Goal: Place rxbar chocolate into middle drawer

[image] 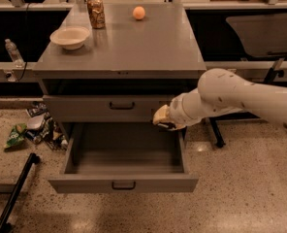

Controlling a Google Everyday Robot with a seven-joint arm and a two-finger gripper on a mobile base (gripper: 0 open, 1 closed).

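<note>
The middle drawer [85,182] is pulled out wide, and the part of its grey inside that shows is bare. My gripper [164,121] is at the end of the white arm, just above the drawer's right rear corner and in front of the drawer front above it [85,108]. It looks shut on the rxbar chocolate [171,126], of which only a thin dark edge shows under the pale tip.
On the cabinet top [148,47] stand a cream bowl [70,37], a brown patterned can [96,12] and an orange ball [139,12]. Wrappers and litter [32,130] lie on the floor at the left, beside a black pole [12,198]. A dark table leg [216,135] stands at the right.
</note>
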